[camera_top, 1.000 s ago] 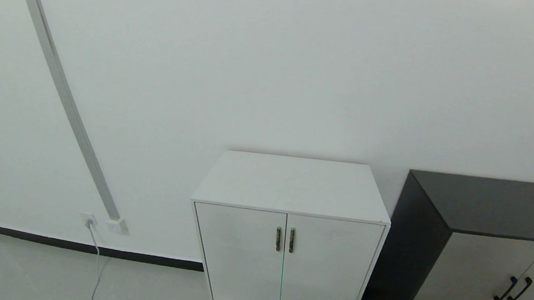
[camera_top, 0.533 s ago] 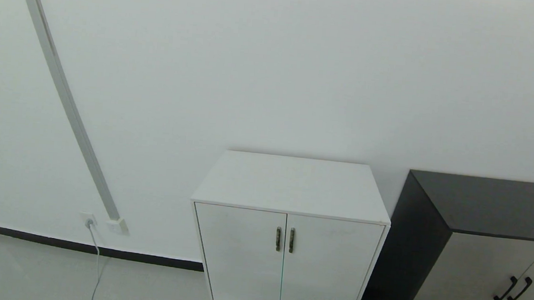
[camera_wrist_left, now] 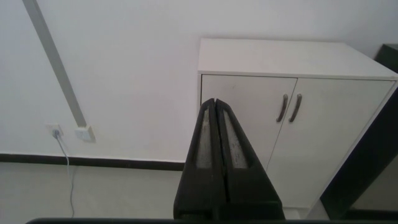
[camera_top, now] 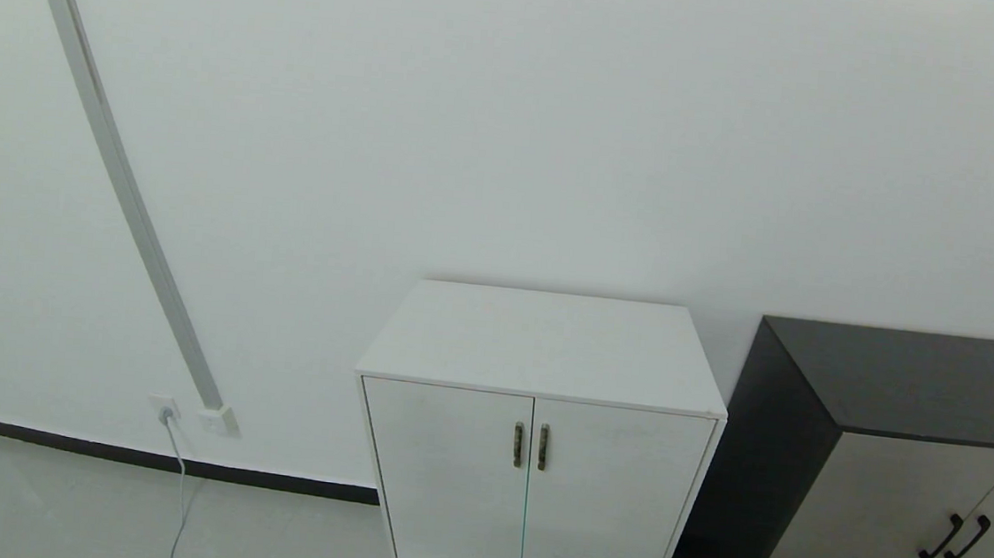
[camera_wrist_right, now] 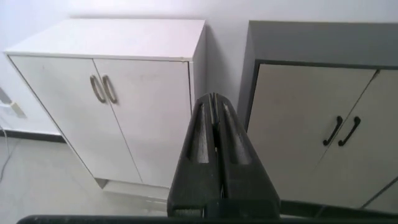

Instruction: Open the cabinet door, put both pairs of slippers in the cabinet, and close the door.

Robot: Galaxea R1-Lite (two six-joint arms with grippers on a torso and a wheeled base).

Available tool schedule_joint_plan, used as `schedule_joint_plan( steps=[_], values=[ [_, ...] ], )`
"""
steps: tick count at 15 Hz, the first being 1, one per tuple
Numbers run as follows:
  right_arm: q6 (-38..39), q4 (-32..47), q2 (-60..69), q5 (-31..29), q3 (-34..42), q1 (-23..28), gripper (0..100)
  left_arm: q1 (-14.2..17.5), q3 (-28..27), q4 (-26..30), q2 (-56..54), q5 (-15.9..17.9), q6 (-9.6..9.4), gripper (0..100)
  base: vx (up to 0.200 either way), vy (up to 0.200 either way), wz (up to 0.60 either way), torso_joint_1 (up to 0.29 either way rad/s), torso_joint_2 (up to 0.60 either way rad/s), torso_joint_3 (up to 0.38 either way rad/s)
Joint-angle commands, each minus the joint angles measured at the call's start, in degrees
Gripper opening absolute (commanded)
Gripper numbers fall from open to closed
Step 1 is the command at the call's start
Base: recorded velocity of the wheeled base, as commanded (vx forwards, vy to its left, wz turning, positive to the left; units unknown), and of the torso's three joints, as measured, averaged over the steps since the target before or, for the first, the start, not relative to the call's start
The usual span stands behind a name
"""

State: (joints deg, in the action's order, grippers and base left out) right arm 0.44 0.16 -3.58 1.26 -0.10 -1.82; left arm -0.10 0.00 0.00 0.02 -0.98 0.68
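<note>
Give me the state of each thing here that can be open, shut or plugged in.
white cabinet: both doors shut
dark cabinet: doors shut
left gripper: shut, holding nothing
right gripper: shut, holding nothing
wall socket: cable plugged in

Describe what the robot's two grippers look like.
The left gripper is matte black, with two long fingers that taper from a broad base to a narrow tip. Each finger has a grey strip running along its face. The right gripper has the same black wedge shape and grey strips.
</note>
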Motion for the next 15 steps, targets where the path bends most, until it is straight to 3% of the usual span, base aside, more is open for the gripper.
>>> schedule_joint_plan(
  steps=[1,15],
  values=[
    [-0.2,0.0,2.0,0.0,0.0,1.4,0,0.0,0.0,0.0,0.0,0.0,0.02,0,0.000,0.000,0.00,0.000,0.00,0.000],
    [3.1,-0.2,3.5,-1.5,0.0,1.7,0,0.0,0.0,0.0,0.1,0.3,-0.33,0,0.000,0.000,0.00,0.000,0.00,0.000]
  ],
)
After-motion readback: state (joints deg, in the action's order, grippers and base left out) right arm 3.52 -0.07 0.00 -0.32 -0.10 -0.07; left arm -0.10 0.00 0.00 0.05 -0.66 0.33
